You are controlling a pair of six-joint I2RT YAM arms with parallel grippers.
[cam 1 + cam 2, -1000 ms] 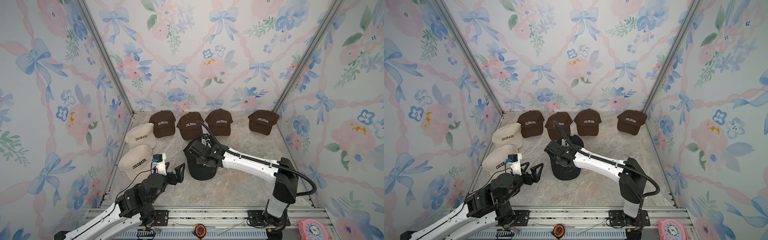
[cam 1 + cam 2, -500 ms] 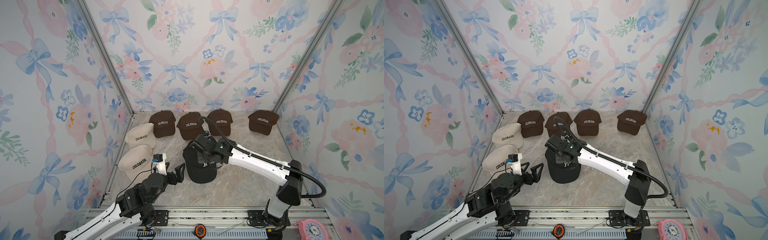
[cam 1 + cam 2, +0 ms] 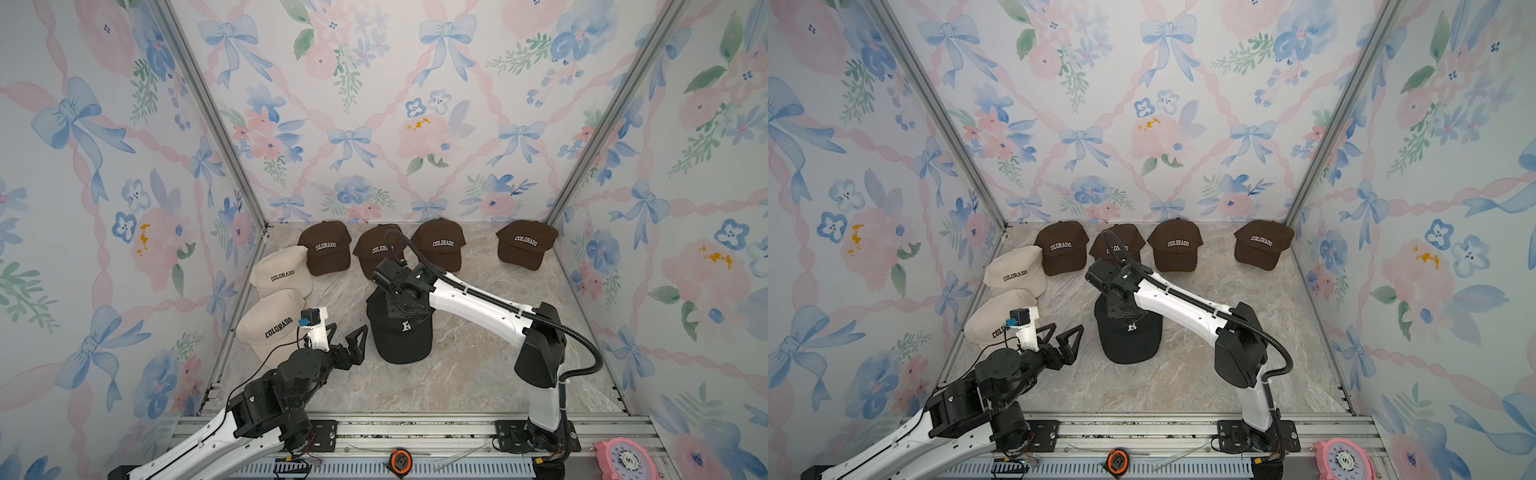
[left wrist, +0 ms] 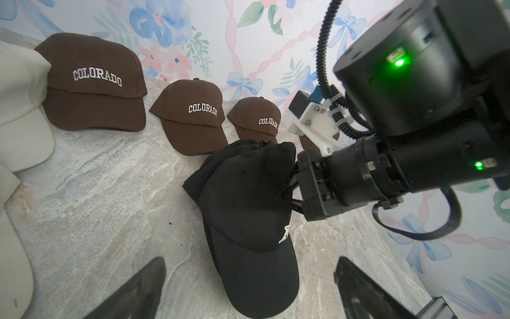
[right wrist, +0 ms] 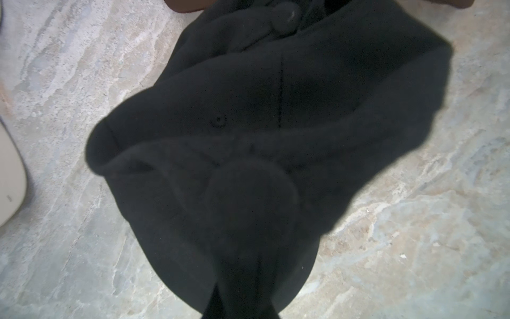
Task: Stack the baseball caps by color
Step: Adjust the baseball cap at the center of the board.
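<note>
A pile of black baseball caps (image 3: 401, 336) (image 3: 1129, 340) (image 4: 248, 221) lies mid-table, the top one showing a white letter. My right gripper (image 3: 399, 305) (image 3: 1121, 311) (image 4: 289, 190) (image 5: 242, 276) points down onto its crown (image 5: 276, 110), fingers pinched into the fabric. My left gripper (image 3: 348, 332) (image 3: 1066, 330) (image 4: 248, 292) stands open just left of the pile, holding nothing. Brown caps (image 3: 326, 249) (image 3: 378, 249) (image 3: 440, 245) (image 3: 525, 243) line the back wall. Two cream caps (image 3: 282, 272) (image 3: 274, 324) lie at the left wall.
Flowered walls close in the marble table (image 3: 478, 374) on three sides. On the front rail (image 3: 415, 432) sit an orange tape measure (image 3: 401, 459) and a pink timer (image 3: 623, 459). The right arm's cable (image 3: 415, 249) arcs over the second brown cap.
The right arm's elbow swung out to the right and came back. The top black cap has settled flatter on the pile and its white letter now shows. The left arm has not moved.
</note>
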